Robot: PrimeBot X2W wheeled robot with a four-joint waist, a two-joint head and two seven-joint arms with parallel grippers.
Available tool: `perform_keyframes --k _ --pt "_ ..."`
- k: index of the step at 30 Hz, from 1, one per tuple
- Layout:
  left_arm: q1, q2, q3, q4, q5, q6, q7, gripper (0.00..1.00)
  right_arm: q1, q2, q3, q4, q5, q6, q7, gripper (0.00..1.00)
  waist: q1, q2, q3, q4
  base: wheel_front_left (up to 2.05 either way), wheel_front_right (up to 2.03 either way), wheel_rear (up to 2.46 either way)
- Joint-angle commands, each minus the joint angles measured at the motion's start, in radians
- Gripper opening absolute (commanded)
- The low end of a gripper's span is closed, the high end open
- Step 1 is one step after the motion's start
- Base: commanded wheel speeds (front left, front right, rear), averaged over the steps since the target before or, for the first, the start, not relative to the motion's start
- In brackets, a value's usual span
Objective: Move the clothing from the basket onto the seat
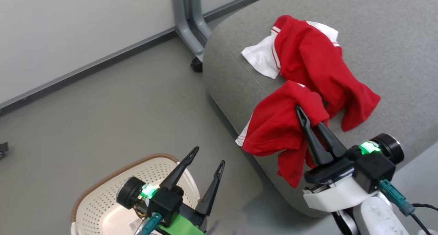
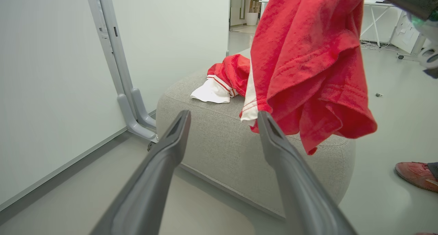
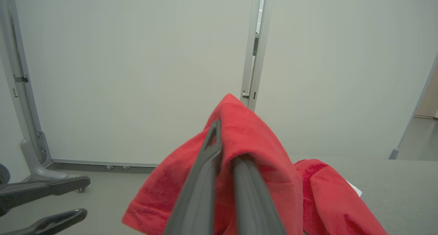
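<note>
right end effector (image 1: 308, 116) is pinched shut on a red jersey (image 1: 273, 129), dangling it over the seat (image 1: 376, 40) edge to drop beside the other jersey (image 1: 308, 53) lying there, while the left end effector (image 1: 209, 155) hangs wide open and empty over the basket (image 1: 113, 167)

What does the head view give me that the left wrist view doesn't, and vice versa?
Head view: the basket on the floor, and the spot where the right gripper is shut on the red garment. Left wrist view: a person's shoe on the floor past the seat. Both: the open left gripper, the red garment hanging at the seat's edge, and a second garment lying on the seat.
</note>
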Motion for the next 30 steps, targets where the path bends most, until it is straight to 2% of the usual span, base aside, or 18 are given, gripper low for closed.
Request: perform_keyframes --k 1,8,13,17,22,27,30 --pt "-0.020 0.011 -0.016 0.005 0.012 -0.007 0.001 1.00 0.023 0.003 -0.025 -0.014 -0.009 -0.001 -0.002 0.00 0.0000 -0.0001 0.055 -0.099 0.00 0.00 0.00" --pt "-0.132 0.057 -0.143 0.031 -0.035 -0.007 0.001 1.00 0.093 0.032 -0.141 -0.096 -0.036 -0.001 -0.002 0.00 0.0000 -0.0001 0.122 -0.113 0.04 0.04 0.04" --pt "-0.172 0.105 -0.185 0.016 -0.063 -0.007 0.001 1.00 0.038 0.036 -0.190 -0.139 -0.045 -0.001 -0.002 0.00 0.0000 -0.0001 0.180 -0.114 0.10 0.10 0.10" --pt "-0.190 0.142 -0.194 0.007 -0.068 -0.007 0.001 1.00 -0.077 0.037 -0.258 -0.157 -0.028 -0.001 -0.002 0.00 0.0000 -0.0001 0.248 -0.113 0.00 0.00 0.00" --pt "-0.203 0.200 -0.171 -0.025 -0.048 0.005 0.008 1.00 -0.308 0.036 -0.355 -0.138 0.011 -0.001 -0.002 0.00 0.0000 -0.0001 0.362 -0.102 0.00 0.00 0.00" --pt "-0.240 0.245 -0.158 -0.076 -0.035 0.007 0.034 1.00 -0.512 -0.043 -0.461 -0.043 0.020 -0.001 -0.002 0.00 0.0000 -0.0001 0.480 -0.031 0.00 0.00 0.00" --pt "-0.268 0.259 -0.148 -0.100 -0.039 0.006 0.042 1.00 -0.591 -0.102 -0.492 0.031 -0.013 -0.001 -0.002 0.00 0.0000 -0.0001 0.536 0.004 0.00 0.00 0.00"
